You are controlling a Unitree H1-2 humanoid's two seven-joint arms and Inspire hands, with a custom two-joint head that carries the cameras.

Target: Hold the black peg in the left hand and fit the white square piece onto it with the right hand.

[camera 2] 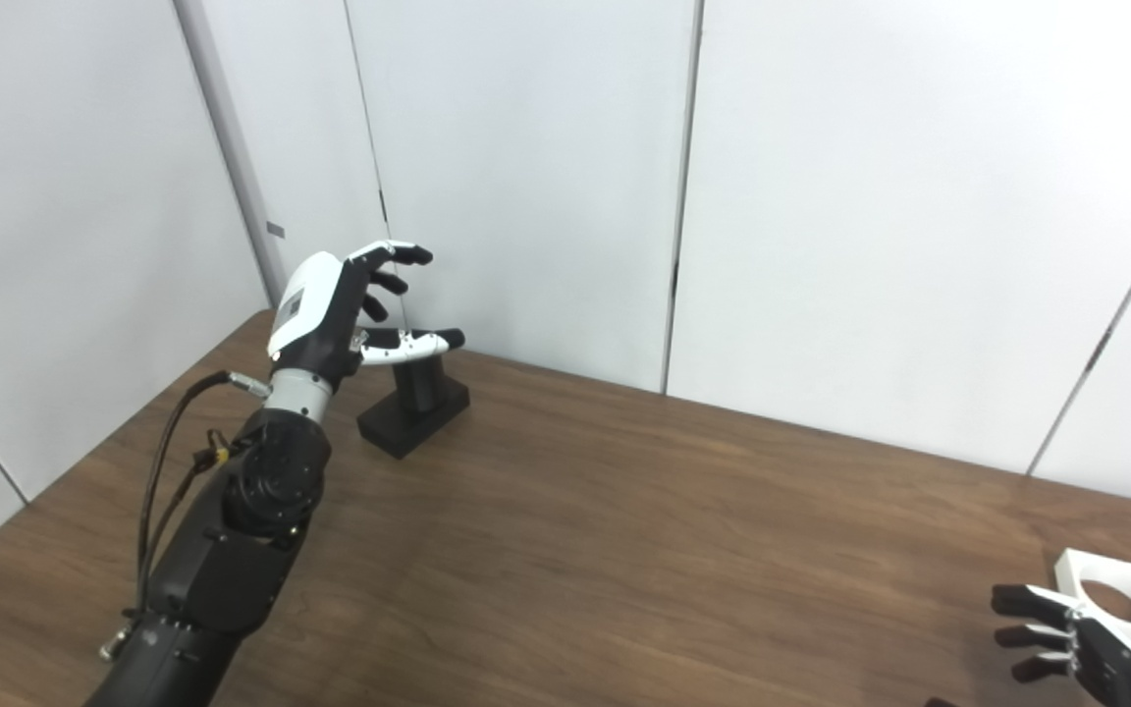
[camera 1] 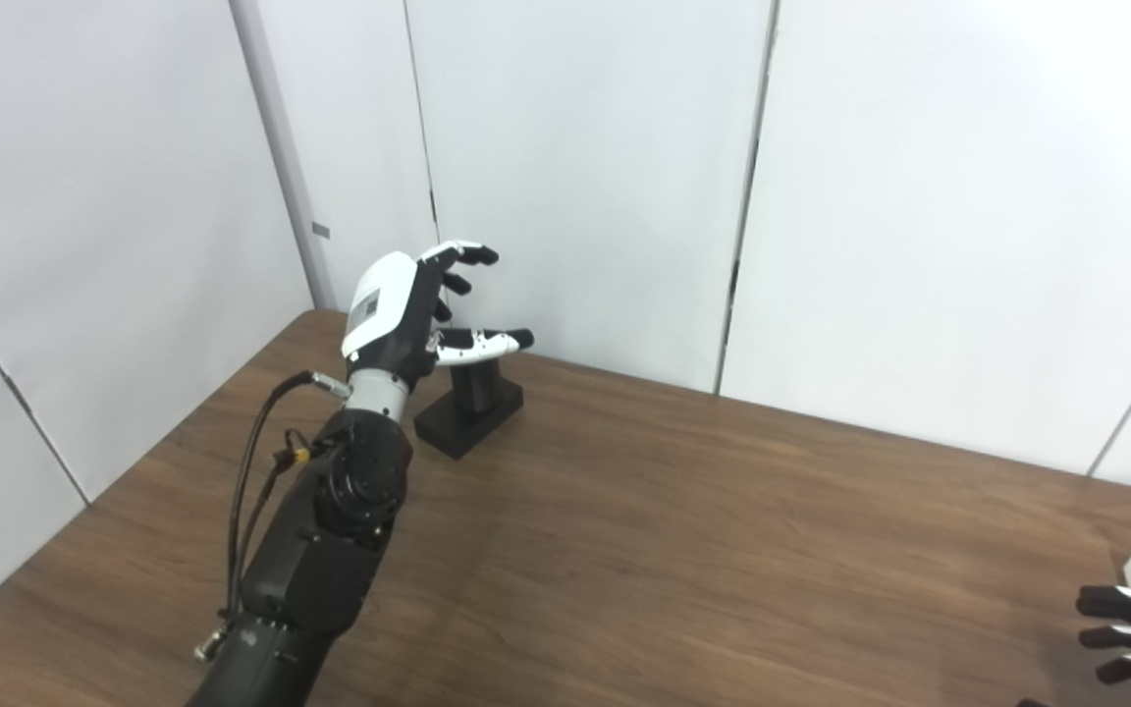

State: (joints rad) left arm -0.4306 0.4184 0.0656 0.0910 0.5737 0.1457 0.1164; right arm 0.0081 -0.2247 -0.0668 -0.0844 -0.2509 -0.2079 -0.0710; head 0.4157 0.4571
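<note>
The black peg stands upright on its black square base at the far left of the brown table. My left hand is open just above and left of the peg, its thumb lying over the peg's top; I cannot tell if it touches. The white square piece with a round hole lies flat at the table's right front. My right hand is open just left of the piece, fingers spread, not holding it.
White wall panels close off the back and left of the table. The table's left edge runs close beside my left arm.
</note>
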